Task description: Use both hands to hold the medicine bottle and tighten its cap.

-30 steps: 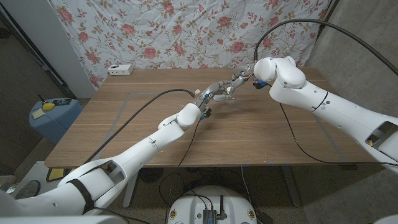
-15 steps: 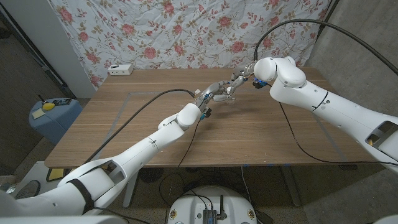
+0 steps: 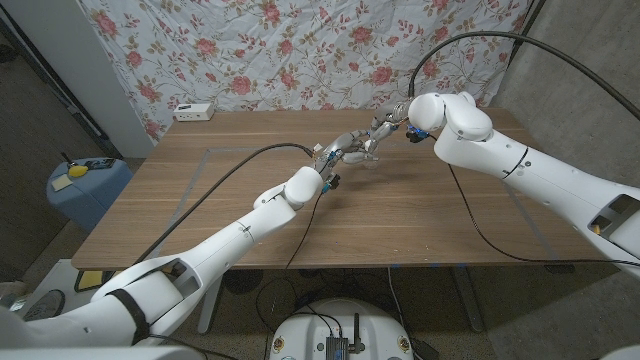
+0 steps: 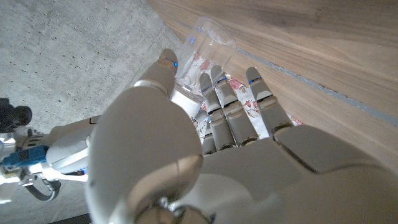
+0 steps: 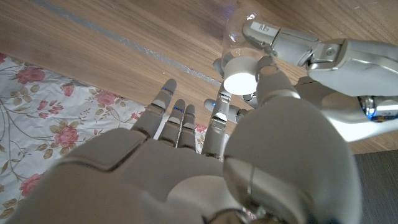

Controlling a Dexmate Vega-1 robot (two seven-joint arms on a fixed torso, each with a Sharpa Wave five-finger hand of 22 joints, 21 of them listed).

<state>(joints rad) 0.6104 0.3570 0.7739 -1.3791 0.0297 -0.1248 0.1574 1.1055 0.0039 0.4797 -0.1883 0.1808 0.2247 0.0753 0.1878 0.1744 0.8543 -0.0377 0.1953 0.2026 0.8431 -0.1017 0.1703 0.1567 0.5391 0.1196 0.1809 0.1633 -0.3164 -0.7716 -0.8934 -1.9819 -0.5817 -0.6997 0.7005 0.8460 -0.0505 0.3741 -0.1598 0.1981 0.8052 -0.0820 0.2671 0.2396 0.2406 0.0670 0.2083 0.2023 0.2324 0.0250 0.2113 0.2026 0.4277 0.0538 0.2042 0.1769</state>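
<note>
right wrist view: both hands' fingers [image 5: 219, 118] around bottle [image 5: 239, 43]

Left hand [image 4: 217, 155]: showing its palm, fingers [image 4: 225, 112] reaching up around the bottle.
Medicine bottle [image 4: 208, 46]: clear, sitting between thumb and fingers, touching both.
Table [image 4: 323, 50]: wooden surface running alongside.
Right arm [image 4: 62, 149]: showing white, beside concrete.

A rose-patterned cloth [image 3: 300, 50] hangs behind the wooden desk [image 3: 230, 190]. A white box [image 3: 194, 111] sits at its far edge. A blue bin [image 3: 85, 190] stands beside it on grey floor.
</note>
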